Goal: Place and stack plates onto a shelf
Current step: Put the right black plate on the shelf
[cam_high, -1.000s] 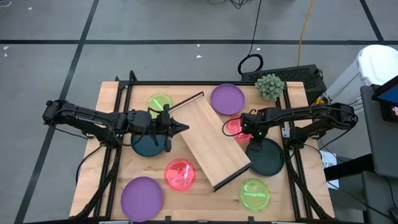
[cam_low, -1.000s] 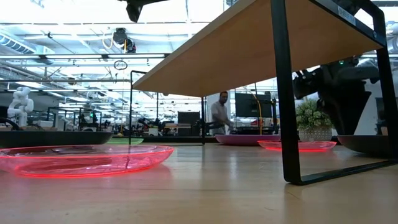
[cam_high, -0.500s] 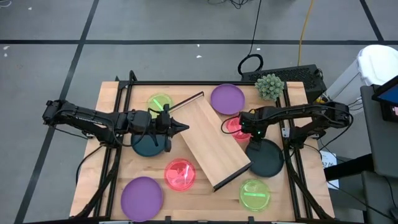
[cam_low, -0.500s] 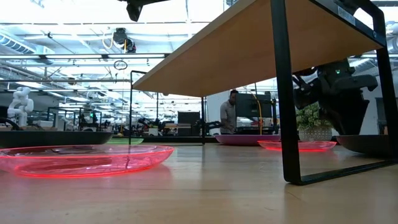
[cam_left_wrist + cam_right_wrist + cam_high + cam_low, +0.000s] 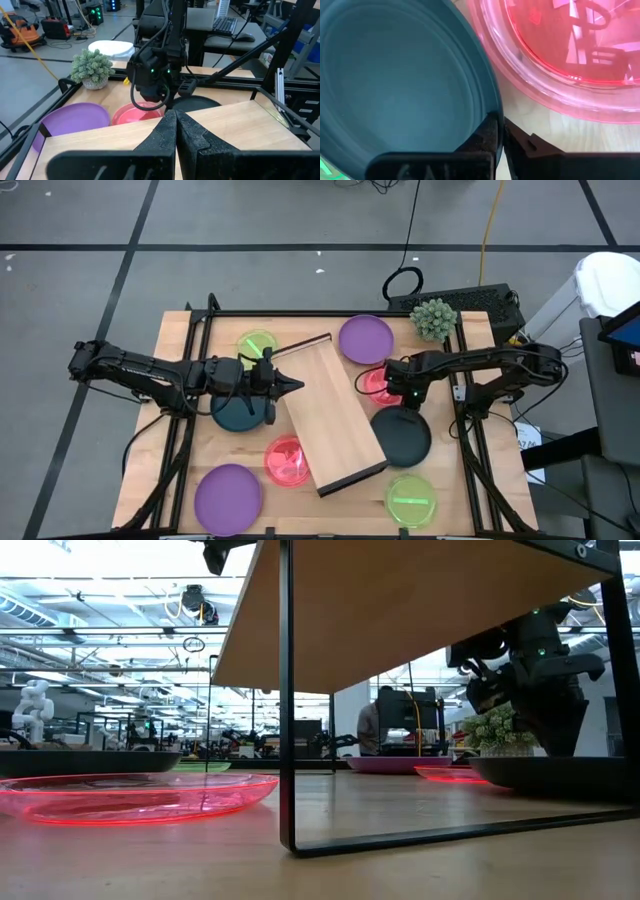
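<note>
The shelf (image 5: pixel 335 410), a light-wood board on dark legs, stands slantwise mid-table. My left gripper (image 5: pixel 298 385) is shut, its tip at the shelf's left long edge, seen from behind in the left wrist view (image 5: pixel 175 117). My right gripper (image 5: pixel 405 398) is shut on a dark teal plate (image 5: pixel 402 440) lying just right of the shelf. A pink plate (image 5: pixel 378 380) lies beside that gripper. Another pink plate (image 5: pixel 283 462) lies partly under the shelf. A second dark plate (image 5: pixel 235 415) lies under my left arm. My left gripper's shut fingertips (image 5: pixel 172 125) stand over the shelf's top at its left long edge; I cannot tell whether they touch it. My right gripper pinches the dark teal plate's far rim (image 5: pixel 490 107) between its two fingers, coming from above and pointing down. The plate lies about level; whether it is off the table I cannot tell.
Purple plates lie at the far middle (image 5: pixel 365 338) and near left (image 5: pixel 228 498). Green plates lie at the far left (image 5: pixel 257 343) and near right (image 5: pixel 410 502). A potted plant (image 5: pixel 433 318) stands at the far right. Dark frame rails (image 5: pixel 195 340) run along the table's sides.
My right gripper has shut on the dark teal plate's rim. The plate has slid toward the table's left edge, up beside the shelf. The shelf has turned: its near end has swung left over the near pink plate, while its far end has stayed about where it was.
</note>
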Motion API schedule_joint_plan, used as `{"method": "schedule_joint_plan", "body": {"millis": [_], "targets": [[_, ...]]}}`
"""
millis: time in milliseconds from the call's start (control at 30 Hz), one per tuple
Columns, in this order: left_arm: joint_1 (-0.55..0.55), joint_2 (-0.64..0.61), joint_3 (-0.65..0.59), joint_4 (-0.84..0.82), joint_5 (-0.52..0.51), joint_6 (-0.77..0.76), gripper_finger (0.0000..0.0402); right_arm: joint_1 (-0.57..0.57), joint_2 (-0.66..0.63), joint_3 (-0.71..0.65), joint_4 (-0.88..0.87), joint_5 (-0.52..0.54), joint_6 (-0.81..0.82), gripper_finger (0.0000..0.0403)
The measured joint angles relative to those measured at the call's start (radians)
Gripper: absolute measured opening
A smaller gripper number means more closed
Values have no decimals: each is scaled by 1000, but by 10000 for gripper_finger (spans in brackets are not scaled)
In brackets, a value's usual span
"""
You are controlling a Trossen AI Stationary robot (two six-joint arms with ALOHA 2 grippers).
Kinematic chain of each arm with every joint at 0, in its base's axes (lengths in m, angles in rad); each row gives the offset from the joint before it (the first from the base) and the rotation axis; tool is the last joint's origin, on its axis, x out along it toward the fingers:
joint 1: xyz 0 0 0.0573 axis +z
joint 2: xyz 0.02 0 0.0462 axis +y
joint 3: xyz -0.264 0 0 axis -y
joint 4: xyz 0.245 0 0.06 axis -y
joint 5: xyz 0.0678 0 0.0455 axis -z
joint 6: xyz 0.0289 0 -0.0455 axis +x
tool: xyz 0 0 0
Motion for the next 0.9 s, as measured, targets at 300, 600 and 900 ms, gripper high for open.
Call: {"method": "schedule_joint_plan", "body": {"millis": [300,600,900], "targets": [[0,0,0,-36,0,-22,1,0,-60,23,-181,15,9,1],[0,0,0,-60,0,-43,1,0,-210,28,-331,68,111,0],[0,0,0,-119,0,-77,1,0,-295,184,-517,124,206,0]]}}
